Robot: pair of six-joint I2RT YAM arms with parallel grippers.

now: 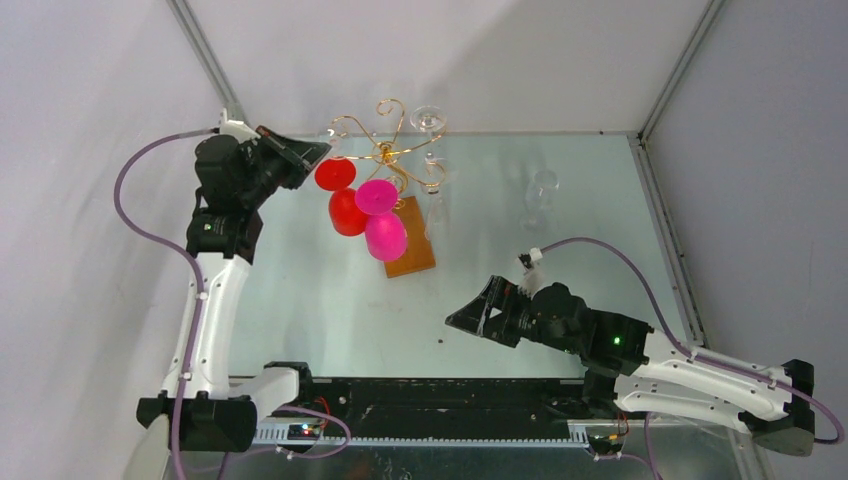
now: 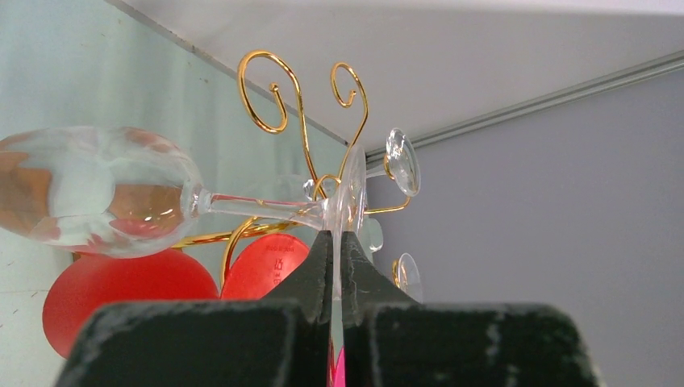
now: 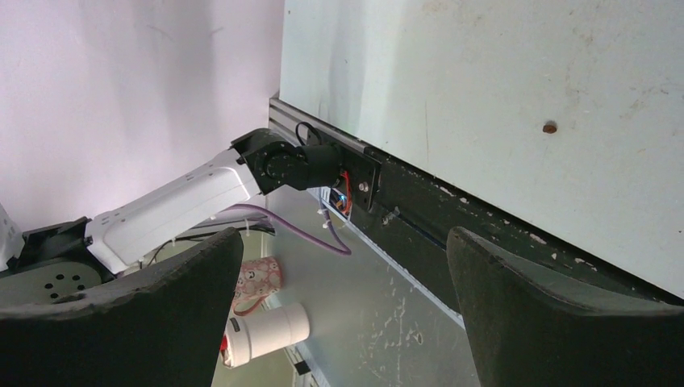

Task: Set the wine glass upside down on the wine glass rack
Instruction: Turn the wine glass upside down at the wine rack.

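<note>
Sideways, wine glass (image 2: 97,189) stem level, foot by rack (image 1: 385,152), clamped in left gripper (image 2: 337,242); right gripper (image 3: 343,242) apart

White arms (image 1: 215,310), black claws (image 1: 318,152), purple cables (image 1: 118,190)

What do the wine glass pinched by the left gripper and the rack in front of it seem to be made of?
The wine glass looks like clear, glossy glass: the background shows through it and highlights glint, though clear plastic cannot be ruled out. The rack seems to be thin, polished gold-coloured metal wire, judging by its shine and tight curls. Its base looks like matte brown wood.
</note>
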